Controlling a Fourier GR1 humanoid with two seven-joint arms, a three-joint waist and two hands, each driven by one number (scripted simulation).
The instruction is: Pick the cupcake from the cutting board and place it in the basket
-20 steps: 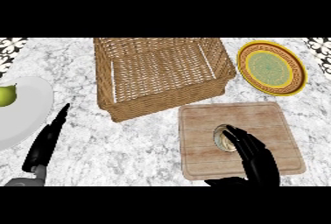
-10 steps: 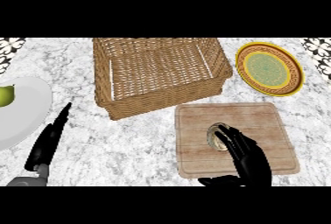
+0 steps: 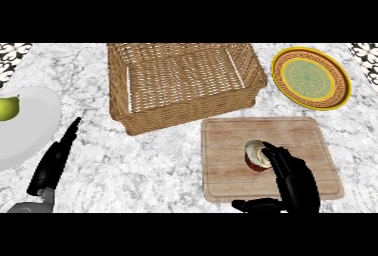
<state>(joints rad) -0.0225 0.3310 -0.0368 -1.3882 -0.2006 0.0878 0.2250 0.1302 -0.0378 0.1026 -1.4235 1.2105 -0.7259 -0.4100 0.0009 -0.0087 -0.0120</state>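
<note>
Fingers [image 3: 277, 158] of right hand [image 3: 299, 189] touch cupcake [image 3: 255, 154].

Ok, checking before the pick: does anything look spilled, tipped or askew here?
Nothing spilled or damaged. The cupcake lies tipped on the cutting board; the basket lies turned at an angle to that board.

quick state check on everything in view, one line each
cupcake: tipped over on the cutting board
cutting board: lying flat, carrying the cupcake
basket: open side up, no cupcake in it
right robot hand: open, fingers against the cupcake's right side, thumb apart
left robot hand: open, resting at lower left
yellow plate: flat, right of the basket
white plate: at the left edge, holding a green fruit
</note>
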